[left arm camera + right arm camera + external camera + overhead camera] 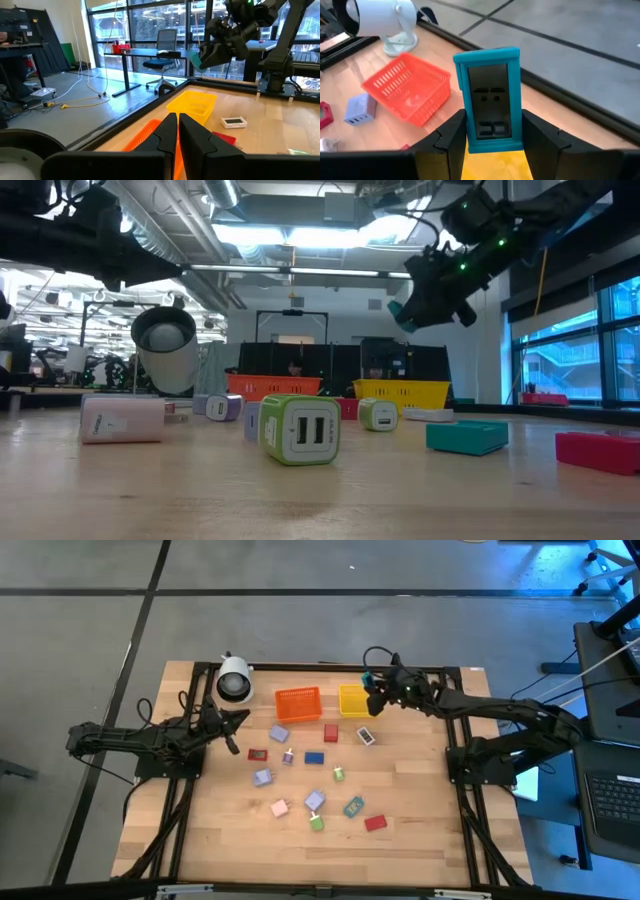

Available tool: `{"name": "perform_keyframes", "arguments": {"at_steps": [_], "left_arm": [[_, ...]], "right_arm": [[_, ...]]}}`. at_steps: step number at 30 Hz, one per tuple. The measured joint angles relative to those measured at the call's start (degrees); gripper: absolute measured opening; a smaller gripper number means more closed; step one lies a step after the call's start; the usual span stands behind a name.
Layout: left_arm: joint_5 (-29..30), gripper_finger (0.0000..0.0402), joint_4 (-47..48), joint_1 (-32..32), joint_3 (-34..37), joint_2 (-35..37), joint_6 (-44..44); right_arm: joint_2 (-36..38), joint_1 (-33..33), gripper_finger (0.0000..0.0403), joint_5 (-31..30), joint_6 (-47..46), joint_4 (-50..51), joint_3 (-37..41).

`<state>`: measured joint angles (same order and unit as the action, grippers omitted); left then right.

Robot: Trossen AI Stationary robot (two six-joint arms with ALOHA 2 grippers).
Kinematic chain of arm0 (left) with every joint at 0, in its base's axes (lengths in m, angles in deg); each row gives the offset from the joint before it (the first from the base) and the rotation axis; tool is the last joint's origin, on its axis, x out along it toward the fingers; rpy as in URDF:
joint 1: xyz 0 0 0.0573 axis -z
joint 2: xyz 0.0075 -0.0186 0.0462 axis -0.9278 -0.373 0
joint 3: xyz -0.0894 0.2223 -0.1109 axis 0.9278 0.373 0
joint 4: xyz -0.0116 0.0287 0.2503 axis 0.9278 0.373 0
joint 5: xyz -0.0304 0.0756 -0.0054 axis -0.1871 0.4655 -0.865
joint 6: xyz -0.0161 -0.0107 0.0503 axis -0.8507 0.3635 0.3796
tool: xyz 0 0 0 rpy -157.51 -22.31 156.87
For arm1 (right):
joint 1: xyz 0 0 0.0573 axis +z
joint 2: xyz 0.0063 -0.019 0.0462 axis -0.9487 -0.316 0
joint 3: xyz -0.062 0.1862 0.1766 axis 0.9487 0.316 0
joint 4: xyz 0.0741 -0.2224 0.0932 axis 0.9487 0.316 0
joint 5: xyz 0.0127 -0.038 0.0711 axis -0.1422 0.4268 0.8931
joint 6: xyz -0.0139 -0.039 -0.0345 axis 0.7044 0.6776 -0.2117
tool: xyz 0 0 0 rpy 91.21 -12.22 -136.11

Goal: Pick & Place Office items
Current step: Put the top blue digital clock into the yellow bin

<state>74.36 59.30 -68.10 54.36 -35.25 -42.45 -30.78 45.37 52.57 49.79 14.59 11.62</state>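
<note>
My right gripper (pixel 374 692) hangs over the yellow mesh bin (pixel 352 700) at the table's far side, shut on a teal block with a dark face (pixel 490 95). The low view shows it high in the air (pixel 430 292). My left gripper (pixel 236 726) is shut and holds nothing, hovering left of the orange mesh bin (pixel 298 703). The other small blocks lie flat on the table: blue (pixel 279 734), red (pixel 331 732), white (pixel 366 736), lilac (pixel 263 777), green (pixel 339 774), pink (pixel 280 808), teal (pixel 354 807) and more. My right gripper pinches the teal block by its two long narrow sides, near its lower end (pixel 470 140), one finger (pixel 451 132) on each side. The fingers slant down from the table's right. The block is lifted clear above the yellow bin (pixel 492 165), and most of it sticks out past the fingertips.
A white cylindrical camera (pixel 234 680) stands at the far left corner beside the orange bin. The two bins sit side by side along the far edge. Dark frame rails run along the table's left and right sides. The near part of the table beyond the blocks is bare wood (pixel 430 830).
</note>
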Motion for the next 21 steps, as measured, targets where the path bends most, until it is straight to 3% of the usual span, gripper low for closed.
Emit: {"name": "perform_keyframes", "arguments": {"at_steps": [11, 21], "left_arm": [[0.7, 0.0015, 0.9, -0.1, 0.0, -0.1, -2.3], [-1.5, 0.003, -1.2, -4.3, -0.5, -3.2, -9.8]], "right_arm": [[-4.0, -0.2, 0.016, 3.0, -1.4, -0.4, 0.0], [-5.6, -0.5, 0.016, 4.3, -1.9, -0.1, 0.0]]}}
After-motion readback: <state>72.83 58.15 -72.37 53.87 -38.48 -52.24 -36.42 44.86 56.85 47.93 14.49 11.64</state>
